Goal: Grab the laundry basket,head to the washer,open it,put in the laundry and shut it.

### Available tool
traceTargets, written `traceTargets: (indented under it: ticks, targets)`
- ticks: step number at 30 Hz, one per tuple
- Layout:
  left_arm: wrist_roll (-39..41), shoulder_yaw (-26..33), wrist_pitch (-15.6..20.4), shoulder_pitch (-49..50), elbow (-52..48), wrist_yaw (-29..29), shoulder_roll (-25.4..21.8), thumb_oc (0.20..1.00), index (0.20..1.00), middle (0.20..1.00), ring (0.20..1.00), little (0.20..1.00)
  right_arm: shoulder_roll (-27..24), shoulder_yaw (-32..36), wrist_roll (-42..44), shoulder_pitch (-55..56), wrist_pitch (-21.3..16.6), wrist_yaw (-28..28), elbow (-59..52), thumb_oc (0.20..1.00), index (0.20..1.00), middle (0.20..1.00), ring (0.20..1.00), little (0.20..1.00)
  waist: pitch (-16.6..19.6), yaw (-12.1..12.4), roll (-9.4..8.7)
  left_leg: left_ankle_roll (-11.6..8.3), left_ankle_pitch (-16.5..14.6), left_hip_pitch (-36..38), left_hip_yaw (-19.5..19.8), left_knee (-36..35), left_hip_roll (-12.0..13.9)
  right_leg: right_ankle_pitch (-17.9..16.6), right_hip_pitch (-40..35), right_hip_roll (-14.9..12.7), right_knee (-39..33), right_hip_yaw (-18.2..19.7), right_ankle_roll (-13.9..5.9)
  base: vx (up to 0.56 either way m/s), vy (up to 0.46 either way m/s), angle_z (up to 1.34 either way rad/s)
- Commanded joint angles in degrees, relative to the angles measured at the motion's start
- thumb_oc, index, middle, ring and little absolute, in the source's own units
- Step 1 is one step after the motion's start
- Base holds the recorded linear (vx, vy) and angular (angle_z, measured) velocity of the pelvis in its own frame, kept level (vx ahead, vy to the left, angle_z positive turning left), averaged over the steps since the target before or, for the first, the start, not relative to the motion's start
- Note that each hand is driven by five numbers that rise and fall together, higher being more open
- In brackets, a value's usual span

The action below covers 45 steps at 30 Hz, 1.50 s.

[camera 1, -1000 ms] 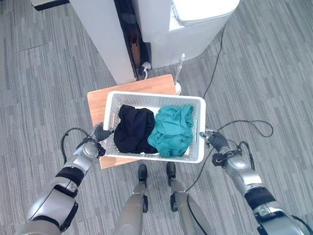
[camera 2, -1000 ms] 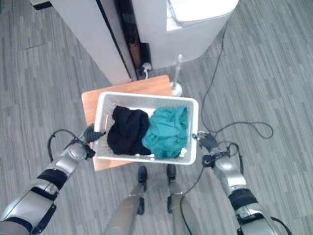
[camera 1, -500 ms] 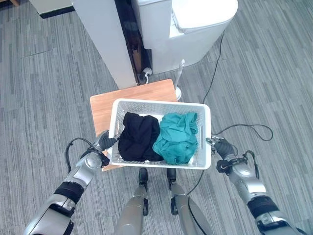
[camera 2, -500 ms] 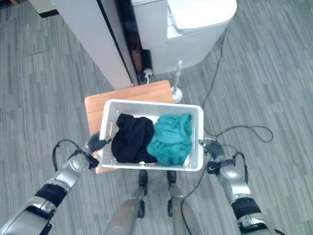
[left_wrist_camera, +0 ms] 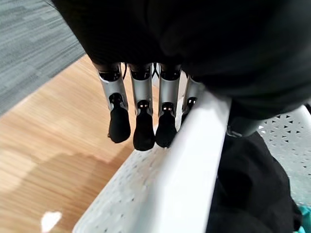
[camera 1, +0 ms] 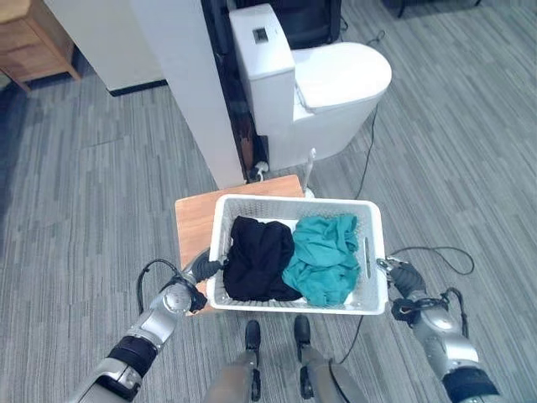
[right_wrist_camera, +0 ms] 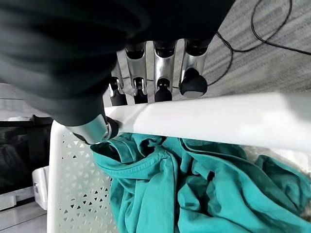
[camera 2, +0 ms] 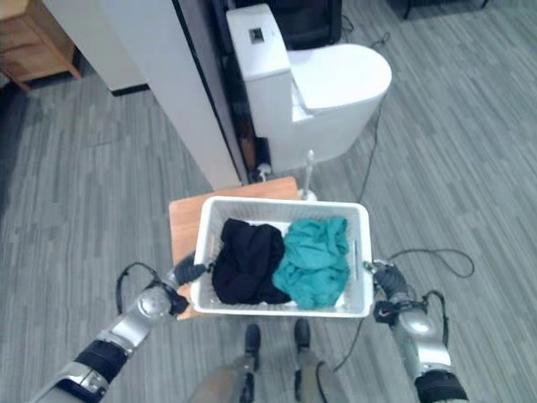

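Note:
A white perforated laundry basket (camera 1: 294,200) hangs over a small wooden table (camera 1: 193,225), held at both short ends. Inside lie a black garment (camera 1: 258,260) on the left and a teal garment (camera 1: 325,262) on the right. My left hand (camera 1: 198,269) is shut on the left rim (left_wrist_camera: 187,174); its fingers (left_wrist_camera: 142,128) curl under the rim outside and the thumb sits inside by the black cloth (left_wrist_camera: 252,184). My right hand (camera 1: 401,275) is shut on the right rim (right_wrist_camera: 218,121), with its fingers (right_wrist_camera: 163,73) outside and its thumb inside above the teal cloth (right_wrist_camera: 194,194).
A white toilet (camera 1: 336,84) stands straight ahead beyond the table, with a toilet brush (camera 1: 310,172) at its base. A white partition (camera 1: 189,84) rises to its left. A wooden cabinet (camera 1: 33,42) sits at the far left. Grey plank floor lies open on both sides.
The whole view has shifted, bringing the toilet and more of the room into sight. The basket stays in both hands over the table, a little further right in the picture.

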<state>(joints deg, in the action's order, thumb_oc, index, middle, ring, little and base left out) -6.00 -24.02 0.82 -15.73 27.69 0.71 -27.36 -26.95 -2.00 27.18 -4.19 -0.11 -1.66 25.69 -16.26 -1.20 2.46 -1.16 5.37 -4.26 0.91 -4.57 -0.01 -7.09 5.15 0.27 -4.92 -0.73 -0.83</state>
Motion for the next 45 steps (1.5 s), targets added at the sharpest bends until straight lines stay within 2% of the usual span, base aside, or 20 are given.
traceTargets:
  ticks: [1, 8, 15, 17, 19, 20, 23, 24, 25, 28, 29, 31, 32, 33, 34, 35, 38, 40, 41, 45]
  targets:
    - [5.1, -2.6, 4.7, -1.7, -2.5, -2.2, 2.4, 0.2, 0.2, 0.2, 0.2, 0.2, -0.3, 0.8, -0.1, 2.1, -2.5, -2.4, -4.4, 0.2, 0.2, 0.2, 0.2, 0.2, 9.5, 0.1, -2.94, -0.93, -8.5, 0.2, 2.8, 6.8, 1.9, 6.9, 0.1, -5.6, 6.6, -0.9, -4.47, 0.07, -0.075, 0.0]
    - [5.7, -3.2, 4.4, -1.8, -0.7, -3.2, 3.0, 0.2, 0.2, 0.2, 0.2, 0.2, -0.6, 1.9, -0.7, 4.8, -1.8, -2.8, -2.7, 0.2, 0.2, 0.2, 0.2, 0.2, 13.4, -0.3, -2.68, -1.44, -7.7, 4.3, 2.5, 4.3, 3.3, 7.7, -3.4, -4.3, 4.9, -0.6, -4.35, 0.03, -0.058, -0.02]
    - [5.3, -3.7, 4.4, -2.5, 0.1, -3.7, 4.1, 0.2, 0.2, 0.2, 0.2, 0.2, -1.2, 3.2, -1.2, 6.6, -2.2, -2.5, -4.0, 0.2, 0.2, 0.2, 0.2, 0.2, 15.4, -0.9, -2.38, -2.74, -6.0, 4.1, 1.5, 2.8, 4.8, 7.2, -4.2, -2.9, 2.3, -0.9, -4.26, -0.04, -0.043, -0.03]
    - [5.2, -4.3, 4.8, -3.4, 0.8, -3.0, 4.7, 0.2, 0.2, 0.2, 0.2, 0.2, -1.7, 1.9, -0.7, 4.9, -2.5, -2.1, -2.8, 0.2, 0.2, 0.2, 0.2, 0.2, 14.8, -0.2, -3.02, -3.6, -7.1, 1.7, 5.9, 6.6, 4.4, 5.2, -2.8, -2.8, 1.7, 1.7, -4.69, -0.23, 0.041, -0.07]
    - [5.4, -4.3, 5.2, -3.6, 0.5, -2.9, 4.7, 0.2, 0.2, 0.2, 0.2, 0.2, -2.2, 0.9, -0.6, 3.2, -2.5, -2.4, -2.3, 0.2, 0.2, 0.2, 0.2, 0.2, 14.1, 0.0, -3.78, -3.59, -10.4, 1.3, 12.6, 11.3, 2.3, 4.2, -1.4, -3.2, 1.7, 4.0, -4.92, -0.14, 0.073, -0.71]
    - [5.4, -4.3, 5.2, -3.6, 0.5, -2.9, 4.7, 0.2, 0.2, 0.2, 0.2, 0.2, -2.2, 0.9, -0.6, 3.1, -2.5, -2.4, -2.3, 0.2, 0.2, 0.2, 0.2, 0.2, 14.1, 0.0, -3.72, -3.56, -10.7, 1.1, 12.7, 11.8, 2.3, 4.2, -1.5, -3.2, 1.7, 4.0, -4.94, -0.1, 0.104, -1.2]
    - [5.7, -3.8, 5.9, -3.1, 0.4, -2.8, 4.3, 0.2, 0.2, 0.2, 0.2, 0.2, -2.5, -0.5, -0.4, 0.8, -2.3, -2.6, -1.2, 0.2, 0.2, 0.2, 0.2, 0.2, 14.0, -0.5, -3.2, -3.2, -12.3, 4.5, 21.5, 15.8, 1.1, 2.6, 0.9, -2.5, 2.2, 8.7, -5.54, -0.12, 0.207, -0.75]
    - [5.7, -3.5, 6.2, -2.7, -0.1, -2.8, 4.4, 0.2, 0.2, 0.2, 0.2, 0.2, -2.9, -0.5, -0.5, 0.2, -2.1, -2.9, -1.4, 0.2, 0.2, 0.2, 0.2, 0.2, 14.3, -1.8, -3.13, -2.53, -15.6, 6.4, 23.4, 14.7, 0.2, 1.3, 2.4, -2.4, 2.5, 11.7, -6.4, -0.14, 0.324, -0.78]
    - [5.5, -3.5, 6.4, -2.7, 0.0, -2.8, 4.6, 0.2, 0.2, 0.2, 0.2, 0.2, -3.2, -0.3, -0.8, -0.3, -2.0, -2.9, -1.4, 0.2, 0.2, 0.2, 0.2, 0.2, 14.3, -2.3, -3.05, -2.08, -17.3, 7.3, 22.7, 13.9, -0.5, 0.3, 3.4, -2.5, 2.7, 13.1, -7.16, -0.12, 0.27, -1.0]
    - [5.3, -3.2, 6.6, -2.8, 0.3, -2.6, 4.5, 0.2, 0.2, 0.2, 0.2, 0.2, -3.4, -1.0, -1.6, -2.4, -1.7, -2.9, -1.2, 0.2, 0.2, 0.2, 0.2, 0.2, 14.2, -2.5, -3.04, -1.0, -18.8, 8.0, 20.2, 12.9, -2.1, -1.5, 5.5, -2.9, 2.8, 15.4, -8.78, -0.14, 0.251, -0.82]
    - [4.5, -3.3, 7.1, -3.3, 0.9, -2.5, 4.2, 0.2, 0.2, 0.2, 0.2, 0.2, -3.3, -1.8, -2.5, -5.0, -1.5, -2.7, -0.4, 0.2, 0.2, 0.2, 0.2, 0.2, 14.0, -1.9, -2.83, 0.62, -19.2, 8.7, 16.8, 11.2, -3.9, -2.6, 7.8, -3.4, 3.0, 17.1, -10.7, -0.24, 0.357, -1.26]
    - [4.2, -3.2, 7.0, -3.6, 1.1, -2.3, 3.8, 0.2, 0.2, 0.2, 0.2, 0.2, -3.0, -2.1, -3.0, -6.3, -1.4, -2.4, 0.2, 0.2, 0.2, 0.2, 0.2, 0.2, 13.6, -1.4, -2.99, 1.11, -19.2, 8.6, 14.4, 11.0, -4.5, -2.6, 8.9, -3.7, 3.3, 17.1, -11.55, -0.16, 0.188, -1.57]
    - [3.8, -3.4, 6.9, -4.0, 2.0, -1.9, 3.4, 0.2, 0.2, 0.2, 0.2, 0.2, -2.8, -2.9, -3.8, -7.9, -1.2, -2.2, 1.3, 0.2, 0.2, 0.2, 0.2, 0.2, 12.8, -0.8, -2.39, 1.47, -19.5, 8.7, 12.2, 11.3, -4.3, -2.4, 10.5, -4.0, 4.7, 14.7, -12.15, -0.1, 0.048, -1.44]
    - [3.7, -3.3, 6.9, -4.1, 2.1, -1.9, 3.4, 0.2, 0.2, 0.2, 0.2, 0.2, -2.8, -2.9, -3.8, -8.1, -1.3, -2.2, 1.4, 0.2, 0.2, 0.2, 0.2, 0.2, 12.8, -0.8, -2.66, 1.42, -19.2, 8.5, 12.2, 11.2, -4.5, -2.6, 10.8, -4.2, 4.7, 14.9, -12.2, -0.29, 0.066, -1.05]
    - [4.0, -3.4, 6.5, -4.6, 2.7, -1.6, 2.8, 0.2, 0.2, 0.2, 0.2, 0.2, -2.1, -3.8, -4.3, -9.4, -1.1, -2.3, 2.1, 0.2, 0.2, 0.2, 0.2, 0.2, 11.5, 0.1, -1.89, 1.91, -18.4, 7.5, 8.9, 12.0, -4.3, 0.6, 11.1, -7.0, 8.6, 7.0, -11.29, -0.39, 0.074, -0.77]
    - [5.3, -3.9, 6.1, -4.8, 2.6, -1.7, 2.7, 0.2, 0.2, 0.2, 0.2, 0.2, -1.7, -4.4, -4.3, -10.1, -1.2, -2.4, 3.5, 0.2, 0.2, 0.2, 0.2, 0.2, 10.9, 0.6, -0.86, 2.28, -17.3, 6.8, 6.9, 12.1, -4.0, 3.9, 9.3, -9.0, 13.5, 1.2, -9.65, -0.48, 0.113, -0.79]
    - [5.8, -4.4, 5.9, -5.4, 2.4, -1.8, 2.3, 0.2, 0.2, 0.2, 0.2, 0.2, -1.4, -4.6, -4.0, -10.8, -1.5, -2.4, 4.7, 0.2, 0.2, 0.2, 0.2, 0.2, 11.7, 1.5, -0.2, 3.13, -15.0, 5.5, 5.1, 11.3, -4.1, 6.5, 5.9, -10.8, 20.6, -1.7, -8.23, -0.27, 0.081, -0.62]
    - [6.2, -4.3, 5.8, -5.2, 2.2, -1.8, 1.7, 0.2, 0.2, 0.2, 0.2, 0.2, -1.4, -4.9, -3.9, -11.1, -1.3, -2.9, 5.5, 0.2, 0.2, 0.2, 0.2, 0.2, 13.0, 2.6, -0.14, 3.57, -13.8, 4.7, 3.6, 10.7, -4.1, 7.4, 2.8, -12.2, 22.4, -2.9, -7.87, -0.18, 0.015, -0.42]
    - [6.4, -3.8, 5.8, -4.6, 1.8, -1.8, 1.0, 0.2, 0.2, 0.2, 0.2, 0.2, -1.5, -5.0, -4.2, -11.0, -1.0, -3.3, 5.7, 0.2, 0.2, 0.2, 0.2, 0.2, 14.7, 3.9, -0.56, 3.93, -12.5, 3.8, 1.7, 10.0, -4.2, 7.8, -1.0, -13.3, 22.0, -3.3, -7.89, -0.15, -0.009, -0.46]
    - [6.2, -2.8, 6.0, -3.8, 2.2, -1.9, 0.2, 0.2, 0.2, 0.2, 0.2, 0.2, -1.5, -4.4, -4.3, -9.0, -0.6, -4.0, 4.4, 0.2, 0.2, 0.2, 0.2, 0.2, 17.7, 5.6, -2.18, 4.07, -10.4, 2.1, -1.5, 7.9, -4.5, 7.4, -6.1, -13.3, 18.2, -2.8, -8.82, -0.14, -0.057, -0.91]
